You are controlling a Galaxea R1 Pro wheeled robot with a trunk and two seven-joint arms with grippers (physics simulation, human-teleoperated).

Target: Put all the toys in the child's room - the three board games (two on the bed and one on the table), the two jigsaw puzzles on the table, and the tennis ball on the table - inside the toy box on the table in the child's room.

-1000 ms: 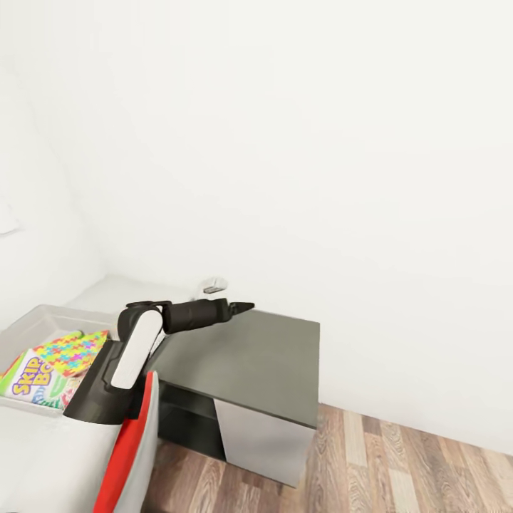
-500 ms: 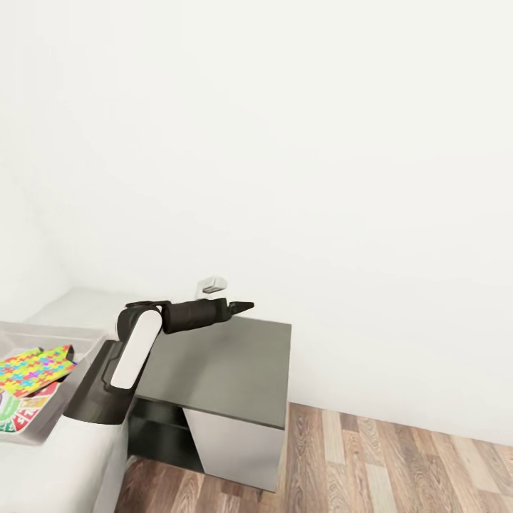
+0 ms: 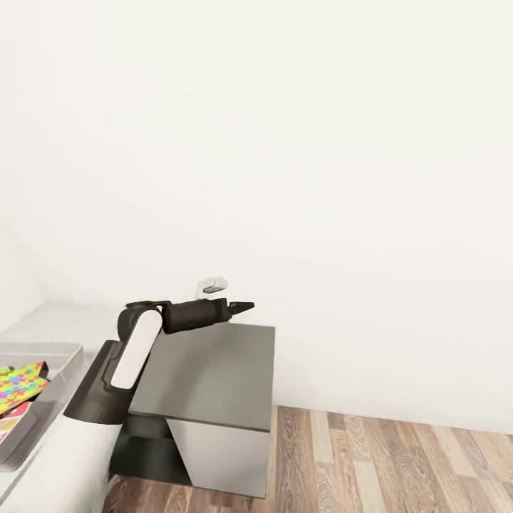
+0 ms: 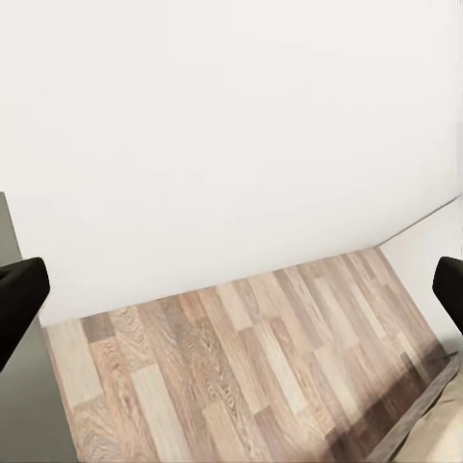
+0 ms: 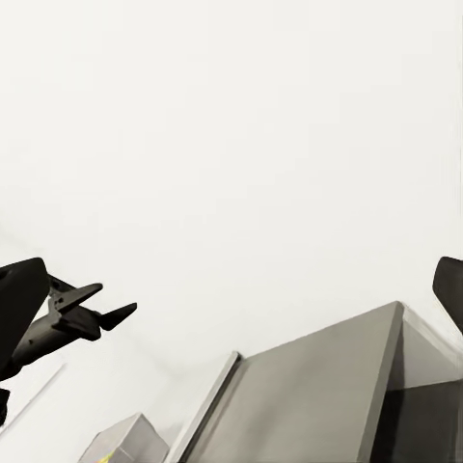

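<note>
The toy box (image 3: 53,356), a grey low-walled container, sat at the head view's eight o'clock edge on the pale grey table (image 3: 64,317), partly cut off by the frame. Inside it lay a jigsaw puzzle (image 3: 20,381) with a bright multicoloured lid, resting over another printed box (image 3: 8,427) of which little could be read.

The left arm (image 3: 132,353) rose from the seven o'clock corner, its white-and-black upper section angled upward to a bent elbow, from which the dark forearm reached level toward three o'clock. The left gripper (image 3: 242,308) ended over the far edge of a dark olive-grey cabinet (image 3: 206,370) with white sides, holding nothing; in the left wrist view its two dark fingertips (image 4: 19,304) stood wide apart at opposite edges, framing the wood-plank floor (image 4: 241,367) and white wall (image 4: 231,125).

In the right wrist view the right gripper's fingertips (image 5: 19,309) were likewise spread to opposite edges, empty, looking across at the cabinet top and the left gripper's tip (image 5: 96,318).

A small white fitting (image 3: 212,286) was fixed to the wall just above the left forearm.
</note>
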